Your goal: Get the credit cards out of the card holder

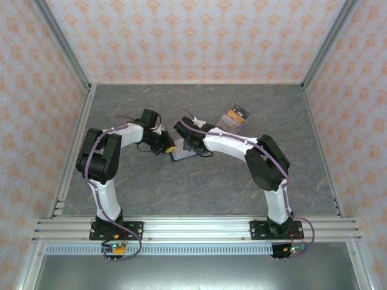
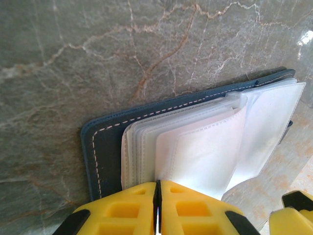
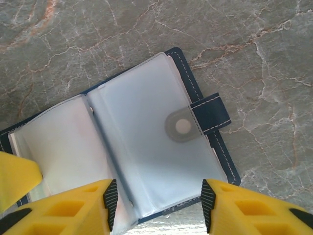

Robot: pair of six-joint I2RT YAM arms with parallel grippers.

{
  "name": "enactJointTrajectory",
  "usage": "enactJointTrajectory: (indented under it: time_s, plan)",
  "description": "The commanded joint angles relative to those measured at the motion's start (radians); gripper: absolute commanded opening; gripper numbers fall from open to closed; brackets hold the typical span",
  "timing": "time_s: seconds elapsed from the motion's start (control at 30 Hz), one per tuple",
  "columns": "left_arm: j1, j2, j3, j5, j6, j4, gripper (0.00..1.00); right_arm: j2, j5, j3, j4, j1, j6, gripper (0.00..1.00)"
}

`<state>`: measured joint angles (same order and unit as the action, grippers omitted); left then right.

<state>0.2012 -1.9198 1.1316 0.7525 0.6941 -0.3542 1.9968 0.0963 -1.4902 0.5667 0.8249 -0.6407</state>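
The navy card holder [image 3: 205,115] lies open on the table, its clear plastic sleeves [image 2: 205,147] fanned up and its closure tab out to the right. I see no card inside the sleeves facing the cameras. My left gripper [image 2: 157,188] is shut on the edge of one sleeve at the holder's left end. Just above the holder's right half, my right gripper [image 3: 157,203] stands open, its pads either side of the leaf's lower edge and touching nothing. From above, both grippers [image 1: 168,148] [image 1: 192,147] meet over the holder [image 1: 180,156]. The credit cards [image 1: 236,116] lie in a clear plastic box behind the right arm.
The grey marbled table [image 1: 199,187] is ringed by patterned walls with metal corner posts [image 1: 63,45]. One finger of the right gripper [image 2: 296,213] edges into the left wrist view, and a left finger [image 3: 14,178] into the right wrist view.
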Motion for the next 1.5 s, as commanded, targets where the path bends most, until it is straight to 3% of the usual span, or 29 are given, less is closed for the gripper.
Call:
enactJointTrajectory:
  time_s: [0.0, 0.07, 0.23, 0.5, 1.0, 1.3, 1.47]
  plan:
    - [0.003, -0.039, 0.003, -0.042, -0.025, -0.049, 0.11, -0.078, 0.014, 0.03, -0.041, 0.003, 0.014, 0.54]
    - [0.004, -0.036, 0.006, -0.042, -0.027, -0.049, 0.11, -0.088, -0.007, 0.033, -0.056, 0.003, 0.034, 0.55]
    - [0.003, -0.039, 0.013, -0.039, -0.03, -0.055, 0.11, -0.001, -0.228, -0.049, -0.027, 0.005, 0.183, 0.55]
    - [0.003, -0.039, 0.01, -0.041, -0.027, -0.052, 0.1, 0.11, -0.303, -0.126, 0.044, 0.012, 0.302, 0.49]
    - [0.001, -0.027, 0.005, -0.05, -0.028, -0.062, 0.09, 0.188, -0.135, -0.175, 0.117, 0.028, 0.349, 0.53]
    - [-0.003, -0.021, 0.0, -0.048, -0.035, -0.066, 0.08, 0.179, -0.012, -0.168, 0.124, 0.026, 0.286, 0.39]
    - [-0.005, -0.02, -0.002, -0.047, -0.04, -0.069, 0.08, 0.138, 0.103, -0.148, 0.118, 0.012, 0.199, 0.39]
